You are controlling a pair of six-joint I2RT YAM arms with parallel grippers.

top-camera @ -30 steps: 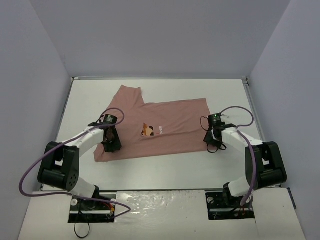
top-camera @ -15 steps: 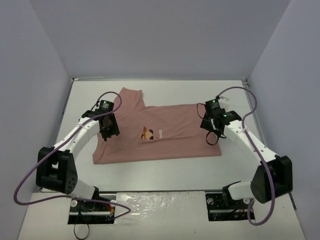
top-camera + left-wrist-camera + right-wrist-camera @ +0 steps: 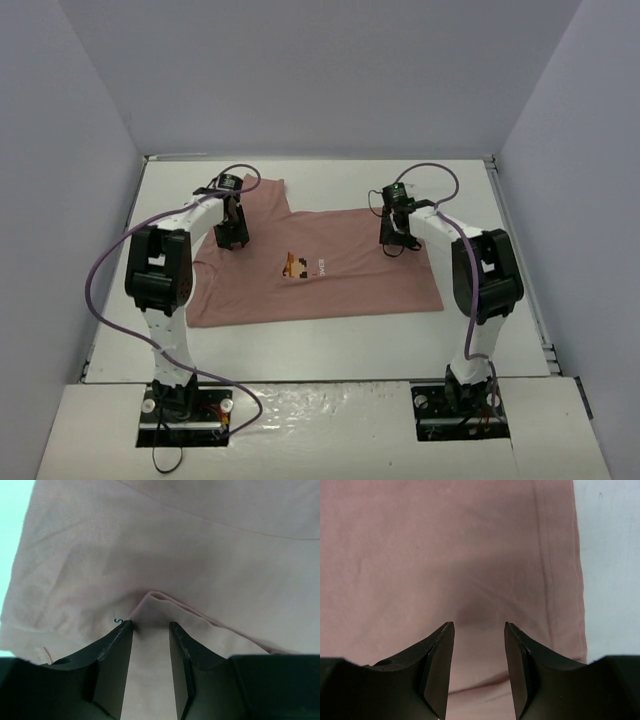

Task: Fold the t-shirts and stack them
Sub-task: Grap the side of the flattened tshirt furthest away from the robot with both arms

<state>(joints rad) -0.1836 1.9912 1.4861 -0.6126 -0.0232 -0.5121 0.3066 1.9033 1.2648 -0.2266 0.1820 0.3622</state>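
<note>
Chest text (image 3: 322, 264) too small to read — t-shirt (image 3: 200, 540) cropped.

Filled almost edge to edge by the dusty-pink t-shirt (image 3: 210, 570), with pale table (image 3: 11, 525) only at the upper left corner. At the bottom edge, the left gripper (image 3: 149, 626), its dark fingers (image 3: 114, 650) parted by a narrow gap with cloth visible between. Just ahead of the tips, a raised fold ridge (image 3: 200, 616) slanting toward the lower right, a stitched seam (image 3: 225, 524) farther up, and a small dark thread curl (image 3: 118, 620) at the left fingertip.
</note>
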